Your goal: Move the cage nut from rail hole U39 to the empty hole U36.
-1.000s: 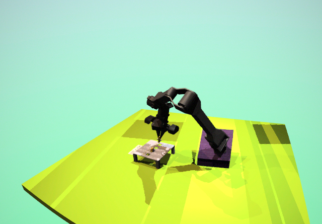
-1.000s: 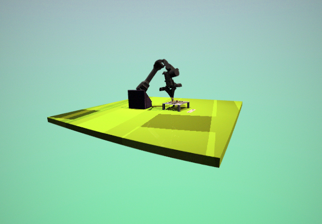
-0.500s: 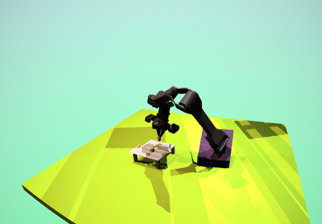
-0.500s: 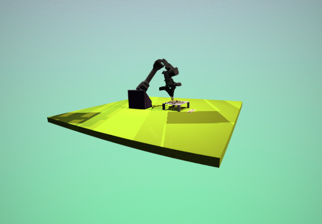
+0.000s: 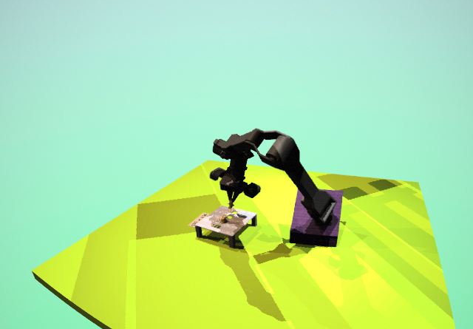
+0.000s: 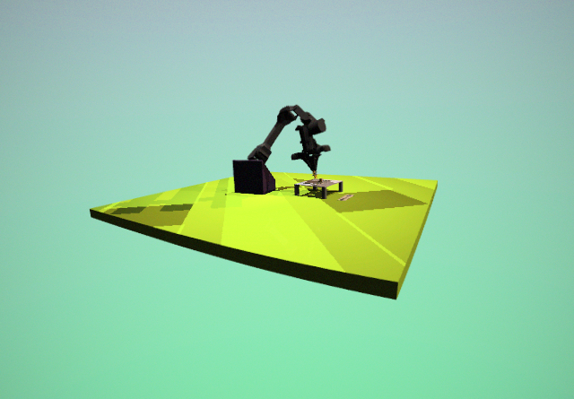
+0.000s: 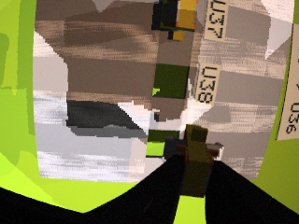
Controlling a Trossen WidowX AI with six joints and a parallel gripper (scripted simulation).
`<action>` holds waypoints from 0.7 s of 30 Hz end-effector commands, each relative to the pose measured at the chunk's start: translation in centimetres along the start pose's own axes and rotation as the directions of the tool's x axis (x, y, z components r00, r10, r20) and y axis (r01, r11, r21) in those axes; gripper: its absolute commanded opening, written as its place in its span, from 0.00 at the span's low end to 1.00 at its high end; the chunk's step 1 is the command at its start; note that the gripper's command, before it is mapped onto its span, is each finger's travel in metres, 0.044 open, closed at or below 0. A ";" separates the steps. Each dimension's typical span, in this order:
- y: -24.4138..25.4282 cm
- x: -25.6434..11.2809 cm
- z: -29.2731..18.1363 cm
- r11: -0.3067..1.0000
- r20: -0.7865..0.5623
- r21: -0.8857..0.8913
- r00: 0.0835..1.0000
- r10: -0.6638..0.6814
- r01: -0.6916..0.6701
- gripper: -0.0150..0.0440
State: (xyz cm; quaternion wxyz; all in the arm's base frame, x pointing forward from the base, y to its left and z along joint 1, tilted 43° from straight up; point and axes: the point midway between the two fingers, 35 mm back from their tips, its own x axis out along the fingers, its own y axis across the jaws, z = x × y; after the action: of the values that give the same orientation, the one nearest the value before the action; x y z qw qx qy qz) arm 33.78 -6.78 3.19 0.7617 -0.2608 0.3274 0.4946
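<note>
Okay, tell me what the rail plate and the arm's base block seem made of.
Rail plate: perhaps painted metal or board, matt; its pale surface looks blotchy and streaked, though shadows blur the reading.
Base block: possibly purple-stained wood, low sheen; faint grain-like lines cross its top in the top view.

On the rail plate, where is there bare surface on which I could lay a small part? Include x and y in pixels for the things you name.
Bare: the rail plate (image 5: 204, 222) (image 6: 334, 184) (image 7: 107, 79) between its outer edge and the hole column, opposite the labels. Crowded: around the gripper (image 5: 230, 201) (image 6: 315, 170) (image 7: 194, 168) with its nut (image 7: 195, 175), and by the other nut (image 5: 223, 219) (image 7: 186, 14) at U37.
</note>
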 end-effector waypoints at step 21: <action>0.7 -0.5 10.2 1.000 0.008 -0.015 1.000 0.012 -0.012 0.30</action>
State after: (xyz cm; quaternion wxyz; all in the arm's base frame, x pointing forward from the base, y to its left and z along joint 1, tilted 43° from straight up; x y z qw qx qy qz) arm 35.39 0.50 10.34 0.7612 -0.2647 0.3187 0.4989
